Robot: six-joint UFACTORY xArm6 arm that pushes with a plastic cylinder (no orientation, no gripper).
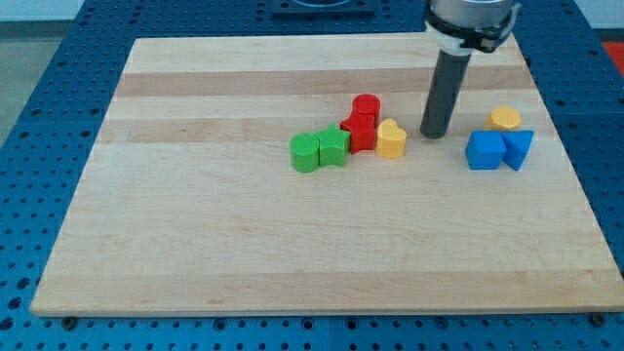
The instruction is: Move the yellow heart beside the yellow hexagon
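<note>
Logging the contents as I see them from the remote station: one pale wooden surface (195, 244) resting on a blue perforated base (58, 39). Item, yellow heart (391, 138), lying a little right of the surface's centre, touching or just beside a red block (361, 135) on its left. Item, a second red block, cylinder-like (366, 105), at the far side of the first and touching it. Item, two green blocks, a rounded one (305, 153) and a star-like one (333, 146), side by side left of the red pair, the right-hand one touching the nearer red block. Item, yellow hexagon (505, 119), towards the right edge, well apart from the heart. Item, blue cube (485, 151) and blue triangular block (518, 148), touching each other, just on the near side of the hexagon. Item, my tip (434, 134), the lower end of the dark rod, set down between the heart and the hexagon, just right of the heart with a small gap showing, touching no block. There is no claw on this rig, so I cannot tell of any grasp.
</note>
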